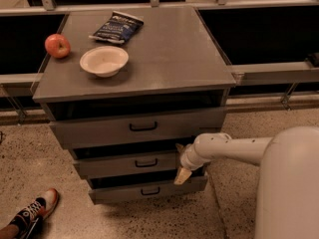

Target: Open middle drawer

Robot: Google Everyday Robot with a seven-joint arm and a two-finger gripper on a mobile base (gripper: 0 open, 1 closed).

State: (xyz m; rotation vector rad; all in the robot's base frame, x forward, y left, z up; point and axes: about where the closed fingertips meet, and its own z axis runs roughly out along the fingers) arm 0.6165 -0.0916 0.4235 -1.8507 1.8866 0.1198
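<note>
Gripper: the gripper (pixel 182 173) is down low at the right end of the cabinet's front, tan tip hanging just beside the middle drawer's right edge, above the bottom drawer's right corner
Grip: mostly open, whether closing or not I cannot tell from here, and nothing is seen in its hold
Arm: the white arm (pixel 234 148) reaches in from the right, coming off the big white robot body (pixel 291 183) at the lower right corner
Middle drawer: the middle drawer (pixel 114 166) sits second of three, small black bar handle at its centre, a dark gap showing above its front
Top drawer: the top drawer (pixel 99 130) is the wider, taller front right above it
Bottom drawer: the bottom drawer (pixel 119 193) is lowest, nearest the floor
Cabinet top: on the grey cabinet top (pixel 169 54), a red apple (pixel 57 46) at the left edge, a white bowl (pixel 103 60) just beside it, a dark blue snack bag (pixel 116 27) towards the back edge
Floor: a red and white sneaker (pixel 35 213) pokes in at the lower left corner
</note>
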